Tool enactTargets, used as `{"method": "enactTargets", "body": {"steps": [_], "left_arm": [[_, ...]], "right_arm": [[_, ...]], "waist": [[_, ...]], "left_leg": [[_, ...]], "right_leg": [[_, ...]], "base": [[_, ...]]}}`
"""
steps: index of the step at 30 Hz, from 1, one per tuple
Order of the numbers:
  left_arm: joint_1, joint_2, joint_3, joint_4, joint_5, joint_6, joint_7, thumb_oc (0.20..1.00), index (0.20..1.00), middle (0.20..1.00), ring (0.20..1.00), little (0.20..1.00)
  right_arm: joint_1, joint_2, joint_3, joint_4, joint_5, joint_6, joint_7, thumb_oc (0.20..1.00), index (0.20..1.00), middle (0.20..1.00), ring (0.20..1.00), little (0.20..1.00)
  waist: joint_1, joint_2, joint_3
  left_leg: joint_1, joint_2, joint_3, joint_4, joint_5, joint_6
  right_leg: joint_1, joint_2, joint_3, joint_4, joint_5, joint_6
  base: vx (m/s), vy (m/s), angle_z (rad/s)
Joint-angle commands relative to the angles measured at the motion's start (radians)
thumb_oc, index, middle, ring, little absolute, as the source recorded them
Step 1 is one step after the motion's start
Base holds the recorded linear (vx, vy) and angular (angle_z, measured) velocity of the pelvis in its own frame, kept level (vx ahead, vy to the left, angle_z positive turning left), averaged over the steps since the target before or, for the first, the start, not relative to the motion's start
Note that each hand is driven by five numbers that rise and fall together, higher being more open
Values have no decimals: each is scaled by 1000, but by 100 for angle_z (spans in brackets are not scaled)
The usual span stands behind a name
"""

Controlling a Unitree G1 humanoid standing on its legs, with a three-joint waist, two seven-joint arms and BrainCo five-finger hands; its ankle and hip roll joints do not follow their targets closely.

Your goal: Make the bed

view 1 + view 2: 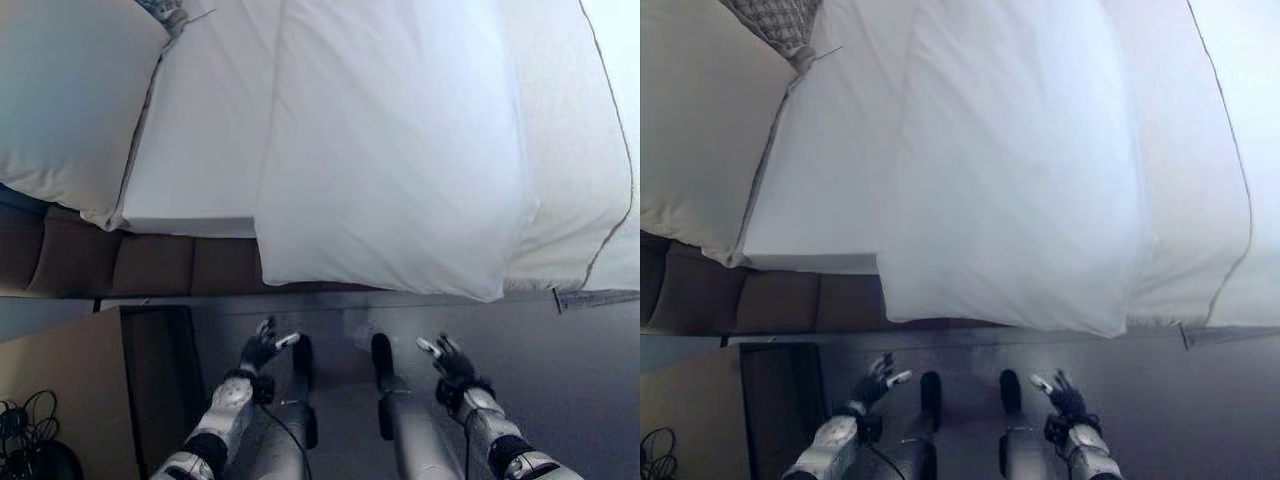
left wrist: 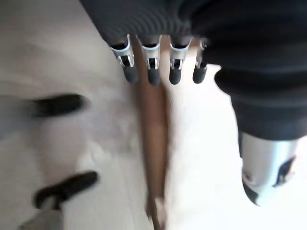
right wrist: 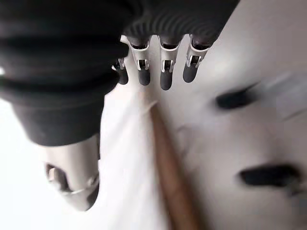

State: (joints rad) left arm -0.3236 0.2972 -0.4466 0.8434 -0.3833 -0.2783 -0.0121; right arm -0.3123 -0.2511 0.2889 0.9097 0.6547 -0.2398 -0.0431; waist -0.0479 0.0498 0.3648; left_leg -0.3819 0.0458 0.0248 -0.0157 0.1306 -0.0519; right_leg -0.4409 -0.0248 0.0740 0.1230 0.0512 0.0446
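Across the bed (image 1: 190, 150) lies a white duvet (image 1: 390, 150); below, both hands (image 1: 262, 350) (image 1: 450, 362) hang empty, fingers relaxed.

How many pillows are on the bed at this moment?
1. A large white duvet lies across the middle of the bed, overhanging its near edge; a white pillow sits at the robot's left, partly out of frame. More may lie beyond the views.

Cardboard box (image 1: 70, 390) on dark floor (image 1: 580, 380), lower left.
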Motion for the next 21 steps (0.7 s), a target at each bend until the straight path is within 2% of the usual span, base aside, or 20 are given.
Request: {"method": "enactTargets", "body": {"steps": [1,2,4,5,7,10,13,14,16,19,20,21], "left_arm": [[-92,28,-51,-11,22,-29,-98,1000,1000,1000,1000,1000],[-130,37,-79,-27,-2,-17,-137,1000,1000,1000,1000,1000],[-130,37,-79,-27,-2,-17,-137,1000,1000,1000,1000,1000],[-250,45,-149,-27,-34,8,-213,1000,1000,1000,1000,1000],[-358,49,-229,-39,-41,27,-286,1000,1000,1000,1000,1000],[-439,42,-260,-29,-71,38,-321,1000,1000,1000,1000,1000],[-506,28,-274,-14,-69,31,-329,1000,1000,1000,1000,1000],[-567,30,-282,-18,-81,33,-332,1000,1000,1000,1000,1000],[-636,24,-280,-3,-70,23,-306,1000,1000,1000,1000,1000],[-687,18,-260,35,-69,16,-272,1000,1000,1000,1000,1000],[-760,21,-247,65,-38,-6,-202,1000,1000,1000,1000,1000],[-760,21,-247,65,-38,-6,-202,1000,1000,1000,1000,1000]], "right_arm": [[-53,-36,44,-40,67,-30,77,1000,1000,1000,1000,1000],[-84,-55,64,-63,86,-28,110,1000,1000,1000,1000,1000],[-84,-55,64,-63,86,-28,110,1000,1000,1000,1000,1000],[-185,-92,118,-81,100,-16,179,1000,1000,1000,1000,1000],[-276,-119,163,-94,128,10,250,1000,1000,1000,1000,1000],[-347,-138,202,-96,139,38,298,1000,1000,1000,1000,1000],[-410,-157,234,-86,150,64,343,1000,1000,1000,1000,1000],[-478,-179,265,-96,154,85,375,1000,1000,1000,1000,1000],[-541,-190,288,-101,161,95,395,1000,1000,1000,1000,1000],[-600,-188,295,-86,160,90,384,1000,1000,1000,1000,1000],[-677,-186,307,-52,157,85,359,1000,1000,1000,1000,1000],[-677,-186,307,-52,157,85,359,1000,1000,1000,1000,1000]], "waist": [[-20,-56,0],[-22,-56,5],[-22,-56,5],[-26,-55,25],[-31,-57,47],[-35,-60,59],[-40,-60,58],[-43,-57,59],[-43,-60,55],[-44,-63,54],[-46,-61,50],[-46,-61,50]], "left_leg": [[-39,-12,1,59,-19,-14],[-54,-13,2,69,-20,-15],[-55,-13,2,69,-20,-15],[-97,-15,1,104,-25,-15],[-149,-18,-1,161,-39,-17],[-208,-17,-2,222,-60,-16],[-262,-19,-4,279,-80,-17],[-331,-13,-6,341,-95,-21],[-392,-9,-8,390,-108,-21],[-441,-3,-10,436,-122,-21],[-500,4,-13,484,-134,-23],[-500,4,-13,484,-134,-23]], "right_leg": [[5,-54,57,-51,63,81],[-13,-52,58,-39,63,80],[-14,-52,58,-39,63,80],[-57,-45,59,-11,62,79],[-105,-35,60,28,55,78],[-160,-29,61,75,46,79],[-214,-24,61,123,34,77],[-286,-19,60,181,27,76],[-347,-15,57,228,15,70],[-398,-12,55,273,5,69],[-454,-8,55,317,-6,65],[-454,-8,55,317,-6,65]], "base": [[-41,-16,-1],[-41,-16,3],[-29,-9,-1],[-74,-27,-3],[-93,-35,0],[-63,-8,-2],[-30,-8,1],[-39,-4,8],[-23,-2,2],[-8,-4,-2],[-15,-5,-4],[-23,-13,-7]]}}
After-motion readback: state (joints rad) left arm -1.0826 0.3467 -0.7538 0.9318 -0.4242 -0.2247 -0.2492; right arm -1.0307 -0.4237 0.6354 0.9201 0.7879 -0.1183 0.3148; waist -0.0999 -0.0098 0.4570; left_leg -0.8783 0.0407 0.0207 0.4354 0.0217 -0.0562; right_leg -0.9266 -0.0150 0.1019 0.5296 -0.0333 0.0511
